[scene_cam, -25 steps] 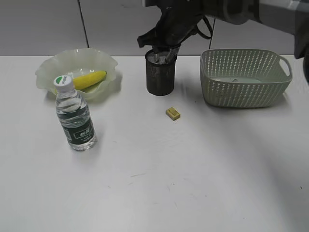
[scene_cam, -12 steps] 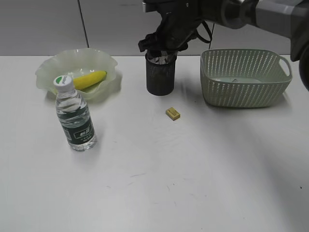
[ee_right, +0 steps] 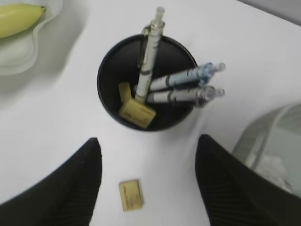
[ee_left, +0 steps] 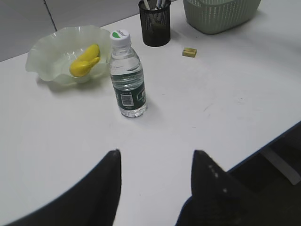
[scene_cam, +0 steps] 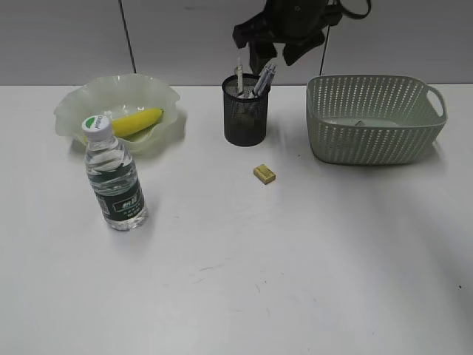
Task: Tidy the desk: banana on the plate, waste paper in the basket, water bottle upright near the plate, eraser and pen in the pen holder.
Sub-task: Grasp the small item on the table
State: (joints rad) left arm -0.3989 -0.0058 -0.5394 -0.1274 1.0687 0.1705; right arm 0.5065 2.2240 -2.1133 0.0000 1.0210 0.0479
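My right gripper (scene_cam: 275,50) hangs open and empty above the black mesh pen holder (scene_cam: 245,118). In the right wrist view (ee_right: 148,146) the holder (ee_right: 109,99) holds three pens (ee_right: 181,80) and two yellow erasers (ee_right: 137,112). Another yellow eraser (scene_cam: 264,174) lies on the desk in front of the holder (ee_right: 131,194). The banana (scene_cam: 137,120) lies in the wavy green plate (scene_cam: 157,92). The water bottle (scene_cam: 114,177) stands upright in front of the plate. Waste paper (ee_right: 275,165) lies in the basket (scene_cam: 377,122). My left gripper (ee_left: 155,153) is partly open and empty, high over the desk's near edge.
The white desk (scene_cam: 295,266) stretches in front of the objects. Its front edge (ee_left: 263,143) shows in the left wrist view. A grey wall (scene_cam: 170,37) runs behind the table.
My right gripper has risen from the pen holder's mouth and moved slightly right, leaving the pens standing in the holder. The other objects have not moved.
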